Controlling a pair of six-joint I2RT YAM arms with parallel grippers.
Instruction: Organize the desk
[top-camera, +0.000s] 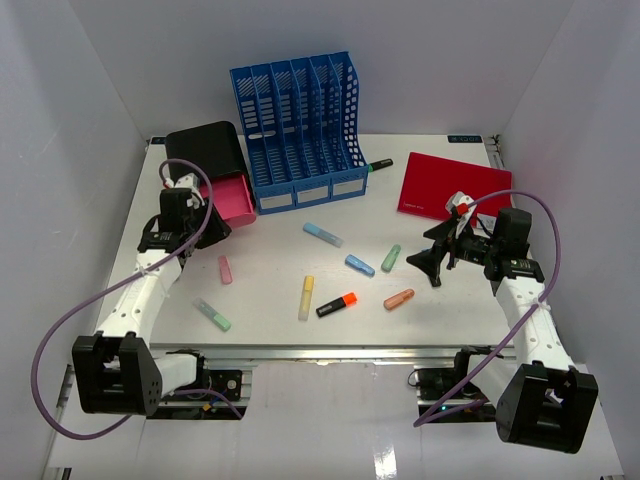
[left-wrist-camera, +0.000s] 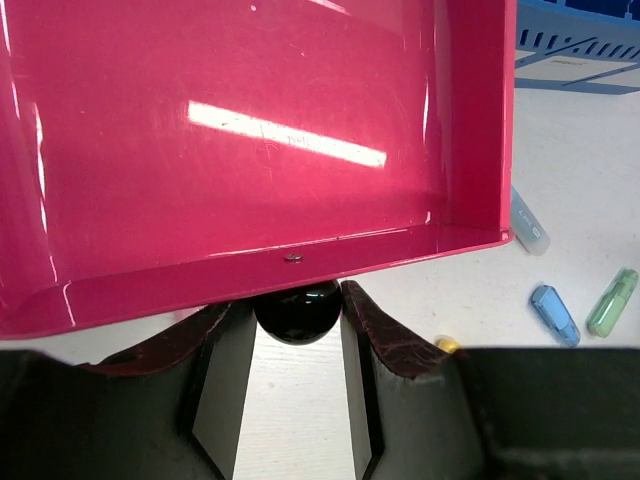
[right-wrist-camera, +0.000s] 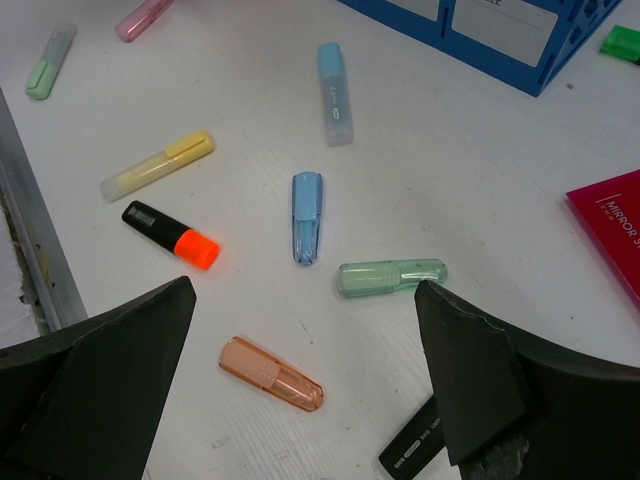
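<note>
tabletop (top-camera: 270, 322): white, spread out in front of the blue rack (top-camera: 300, 130), loose highlighters (right-wrist-camera: 307, 217) strewn before the rack and unsorted; a pink drawer (left-wrist-camera: 250, 150) stands out of the black box (top-camera: 205, 148) just left of the rack, probably as their bin. left gripper (left-wrist-camera: 293, 300): opening around the drawer's black knob (left-wrist-camera: 297, 320), arm reaching low and forward, left of the rack. right gripper (right-wrist-camera: 305, 290): jaws wide and empty, hanging over the highlighters right-front of the rack, elbow bent, seemingly lining up a pick.

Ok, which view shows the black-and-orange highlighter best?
The right wrist view: the black-and-orange highlighter lies close and unobstructed, orange end clear. The top external view shows it small, near the front edge of the desk. The left wrist view misses it.
</note>
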